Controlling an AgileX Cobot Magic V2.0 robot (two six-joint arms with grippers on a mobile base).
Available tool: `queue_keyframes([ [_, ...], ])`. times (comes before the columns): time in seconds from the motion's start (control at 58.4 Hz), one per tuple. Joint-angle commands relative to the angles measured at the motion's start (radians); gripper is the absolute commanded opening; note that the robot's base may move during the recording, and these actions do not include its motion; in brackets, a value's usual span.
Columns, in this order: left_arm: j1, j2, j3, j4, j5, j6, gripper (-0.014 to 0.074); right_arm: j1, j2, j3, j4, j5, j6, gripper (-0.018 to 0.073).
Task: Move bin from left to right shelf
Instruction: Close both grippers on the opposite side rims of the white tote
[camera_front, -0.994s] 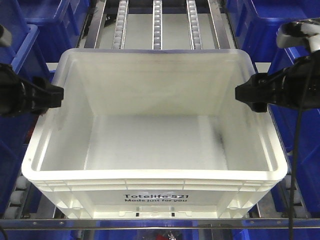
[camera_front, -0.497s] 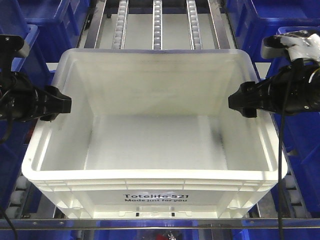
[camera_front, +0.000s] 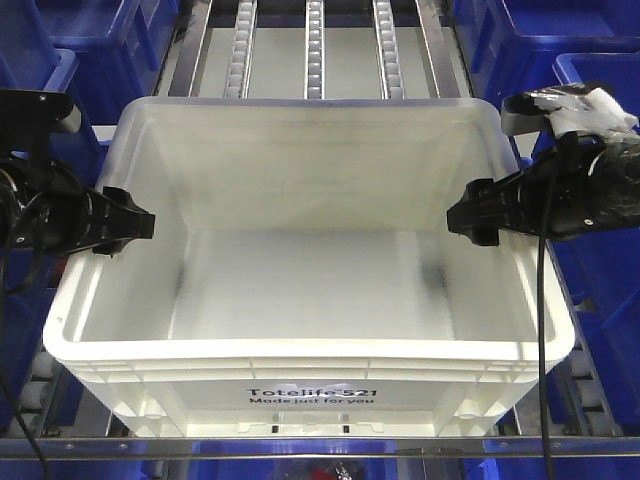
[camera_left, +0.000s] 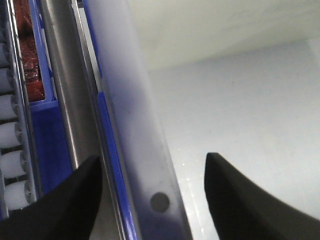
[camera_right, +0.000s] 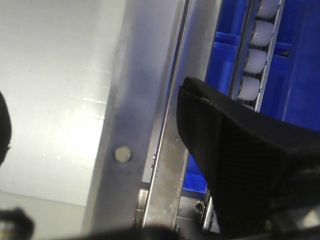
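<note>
The bin (camera_front: 310, 348), large, white and empty, fills the middle of the front view. Its underside and outer side walls are hidden. Dark blue totes (camera_front: 560, 40) crowd both sides and the upper corners, all cut off by the frame edges. Roller tracks (camera_front: 315, 45) run from behind the bin to the top edge, and a grey shelf rail (camera_front: 150, 447) crosses the bottom.

The left gripper (camera_front: 128, 224) reaches in from the left. Its jaws stand wide apart astride the bin's left rim, with gaps on both sides, holding nothing. The right gripper (camera_front: 470, 215) straddles the right rim the same way. In its wrist view the inner finger barely shows at the left edge, and the outer finger (camera_right: 225, 150) hides part of the rail.

The print (camera_front: 311, 396) on the front wall reads "Totelife 521 Made just for you". A small round mark (camera_left: 160, 201) sits on the rim.
</note>
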Motion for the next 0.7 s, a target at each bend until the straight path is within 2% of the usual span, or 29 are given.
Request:
queue_keyframes([
  [0.0,-0.002,-0.015,-0.03,-0.008,-0.048,-0.008,0.0433,-0.006,-0.012,-0.034,0.003,-0.053,-0.005,0.0589],
  [0.685,-0.002,-0.006,-0.03,-0.008,-0.059,-0.008,0.0433,-0.006,0.011,-0.034,0.009,-0.063,-0.004,0.0585],
])
